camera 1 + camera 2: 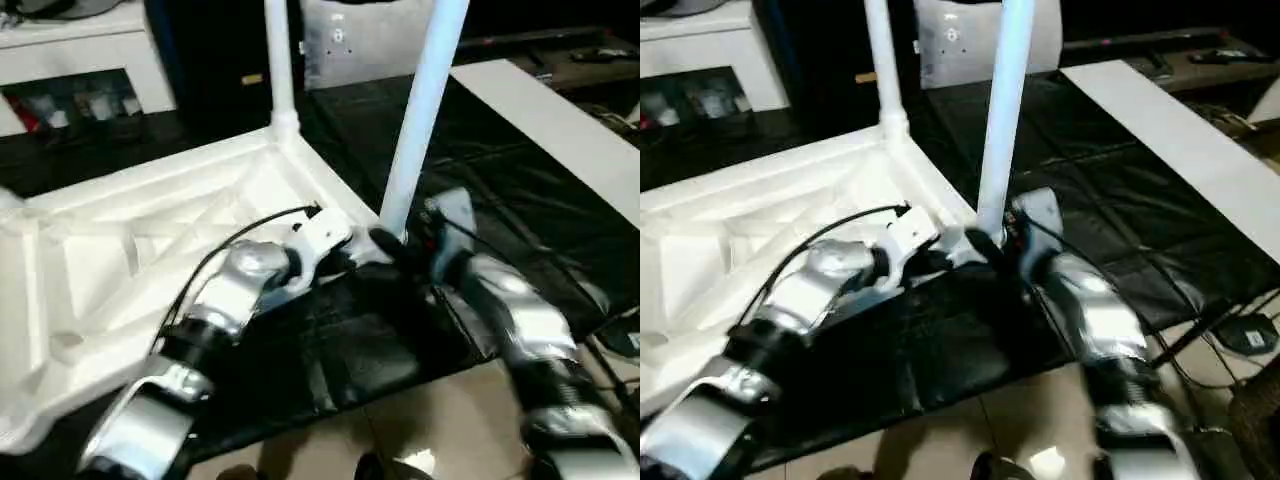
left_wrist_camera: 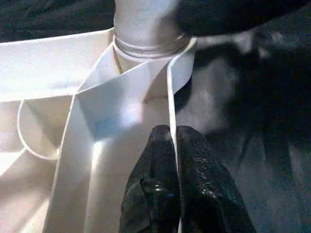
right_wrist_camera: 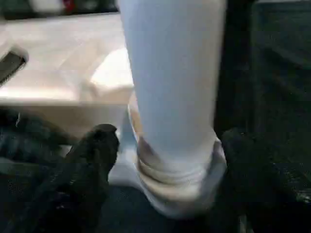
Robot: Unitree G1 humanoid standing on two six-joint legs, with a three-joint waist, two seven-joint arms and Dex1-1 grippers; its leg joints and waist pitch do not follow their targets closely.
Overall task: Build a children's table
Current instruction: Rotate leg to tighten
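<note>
Pinched shut on the thin side wall of the upturned table top [image 1: 150,250], the left gripper [image 2: 174,145] holds that rim just beside the near corner socket, steadying the light, stiff plastic shell on the black work table [image 1: 500,200]. To its right the near leg [image 1: 420,110] stands upright in that socket, another leg [image 1: 280,60] standing at the far corner. The right gripper [image 3: 167,160] sits open astride its smooth, likely slippery base, best gripped low by the collar.
</note>
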